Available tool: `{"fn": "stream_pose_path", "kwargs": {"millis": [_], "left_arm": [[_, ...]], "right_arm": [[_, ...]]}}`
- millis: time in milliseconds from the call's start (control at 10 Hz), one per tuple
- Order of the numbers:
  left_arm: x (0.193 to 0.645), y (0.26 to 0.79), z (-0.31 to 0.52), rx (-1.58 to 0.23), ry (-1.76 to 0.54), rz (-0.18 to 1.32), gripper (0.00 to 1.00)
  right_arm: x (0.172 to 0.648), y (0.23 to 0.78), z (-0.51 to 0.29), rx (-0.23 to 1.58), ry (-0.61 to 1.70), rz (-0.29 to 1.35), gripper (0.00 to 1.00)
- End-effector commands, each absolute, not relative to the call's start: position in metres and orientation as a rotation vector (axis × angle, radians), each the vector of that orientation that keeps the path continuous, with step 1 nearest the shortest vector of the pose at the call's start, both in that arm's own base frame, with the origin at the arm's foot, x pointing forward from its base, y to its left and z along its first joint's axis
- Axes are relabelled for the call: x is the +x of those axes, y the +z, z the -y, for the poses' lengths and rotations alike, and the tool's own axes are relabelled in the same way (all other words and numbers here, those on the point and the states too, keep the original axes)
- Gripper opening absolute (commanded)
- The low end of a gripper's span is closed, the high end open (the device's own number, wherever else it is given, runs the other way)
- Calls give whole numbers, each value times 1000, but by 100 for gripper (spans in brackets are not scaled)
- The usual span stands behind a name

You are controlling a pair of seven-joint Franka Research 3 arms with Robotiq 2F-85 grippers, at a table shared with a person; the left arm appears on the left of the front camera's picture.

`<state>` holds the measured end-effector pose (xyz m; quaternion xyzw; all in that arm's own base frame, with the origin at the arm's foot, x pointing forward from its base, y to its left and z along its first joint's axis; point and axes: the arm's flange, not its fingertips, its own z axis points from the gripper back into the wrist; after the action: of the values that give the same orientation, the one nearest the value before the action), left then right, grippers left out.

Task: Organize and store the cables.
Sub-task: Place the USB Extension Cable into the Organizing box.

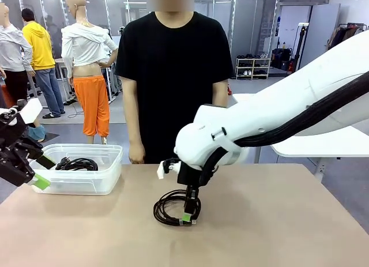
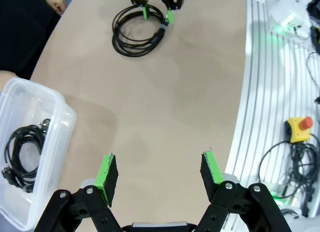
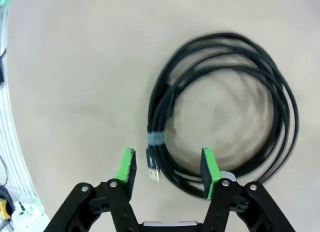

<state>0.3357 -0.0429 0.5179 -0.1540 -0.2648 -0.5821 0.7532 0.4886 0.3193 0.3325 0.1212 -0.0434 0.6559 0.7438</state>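
Note:
One coiled black cable (image 1: 170,209) lies on the tan table near the middle. My right gripper (image 1: 188,213) stands open directly over it. In the right wrist view its green pads (image 3: 129,167) straddle the bound side of the cable (image 3: 280,101), near the grey tie (image 3: 156,138) and a plug end (image 3: 152,170). A second coiled cable (image 1: 78,163) rests inside the clear plastic bin (image 1: 109,180) at the left. Beside that bin my left gripper (image 1: 41,172) hangs open with nothing in it. In the left wrist view the left gripper (image 2: 160,174) is over bare table, with the bin (image 2: 65,123) to its left.
A person in a black shirt stands at the far edge, one hand (image 1: 136,157) near the bin. The left wrist view shows a ribbed metal edge (image 2: 260,91) with a yellow stop button (image 2: 299,127) and loose wires beyond the tabletop.

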Motion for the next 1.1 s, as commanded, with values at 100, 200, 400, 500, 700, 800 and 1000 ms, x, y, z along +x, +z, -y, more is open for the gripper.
{"fn": "stream_pose_path", "kwargs": {"millis": [100, 200, 400, 500, 700, 800, 1000], "left_arm": [[344, 517, 100, -246, -1161, 498, 85], [343, 517, 122, -228, -1163, 482, 85], [345, 519, 166, -187, -1174, 447, 85], [349, 516, 189, -153, -1184, 413, 85], [366, 503, 243, -102, -1201, 326, 85], [379, 497, 266, -61, -1213, 313, 85], [391, 497, 317, 0, -1241, 328, 85]], "right_arm": [[468, 376, -213, 489, 1397, 299, 100], [458, 393, -170, 529, 1375, 379, 100], [437, 403, -88, 626, 1341, 502, 100], [423, 405, -43, 666, 1334, 611, 100], [393, 400, 37, 702, 1297, 780, 100], [382, 397, 71, 712, 1273, 844, 100], [349, 391, 144, 703, 1181, 1000, 100]]}}
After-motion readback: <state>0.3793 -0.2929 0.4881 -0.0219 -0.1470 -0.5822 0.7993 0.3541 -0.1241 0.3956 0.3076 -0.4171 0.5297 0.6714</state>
